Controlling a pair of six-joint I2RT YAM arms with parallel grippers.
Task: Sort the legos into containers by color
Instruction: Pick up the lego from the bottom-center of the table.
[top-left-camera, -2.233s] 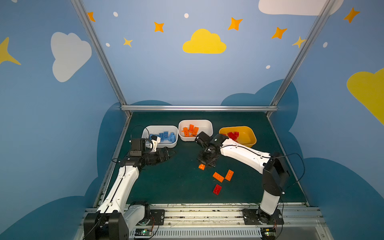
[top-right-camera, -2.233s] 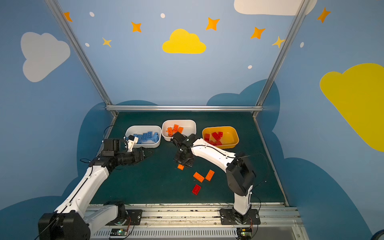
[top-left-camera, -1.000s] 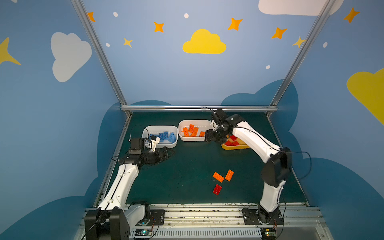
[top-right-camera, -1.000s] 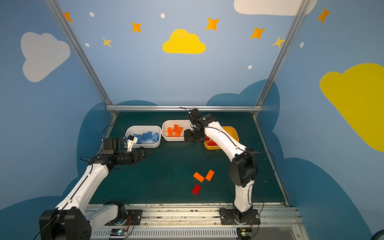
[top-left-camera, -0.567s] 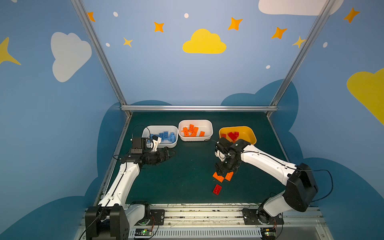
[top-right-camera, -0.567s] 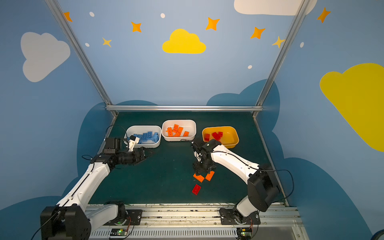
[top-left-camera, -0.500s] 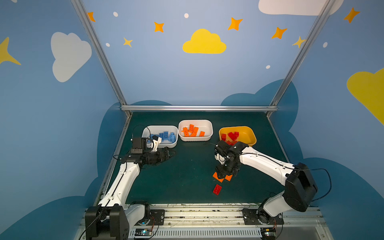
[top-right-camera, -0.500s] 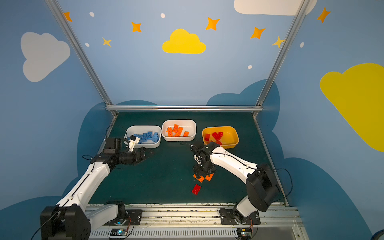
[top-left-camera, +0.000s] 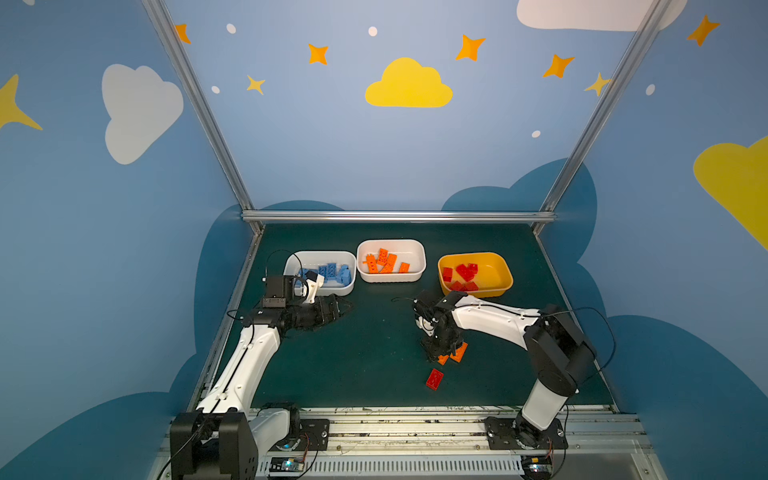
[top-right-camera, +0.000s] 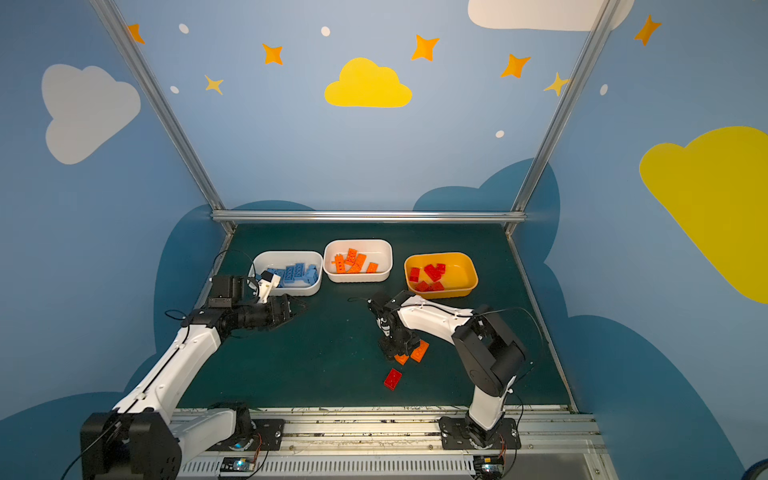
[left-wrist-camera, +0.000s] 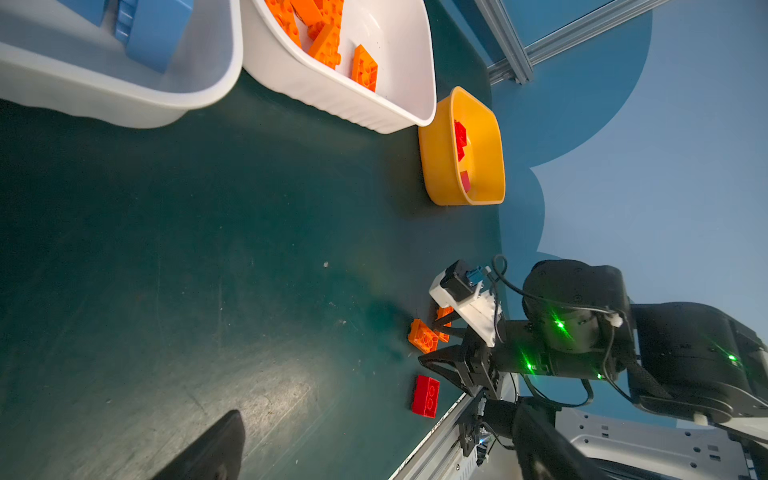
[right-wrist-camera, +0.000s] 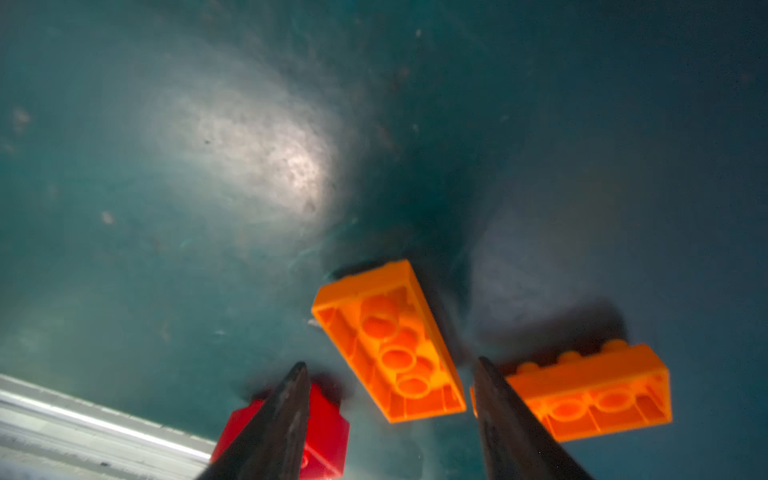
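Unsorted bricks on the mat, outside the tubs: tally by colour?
orange bricks: 2
red brick: 1
blue: 0
Total: 3

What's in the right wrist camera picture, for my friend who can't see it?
The open right gripper points down with its tips either side of an upside-down orange brick lying on the dark green table. A second orange brick and a red brick lie close by.
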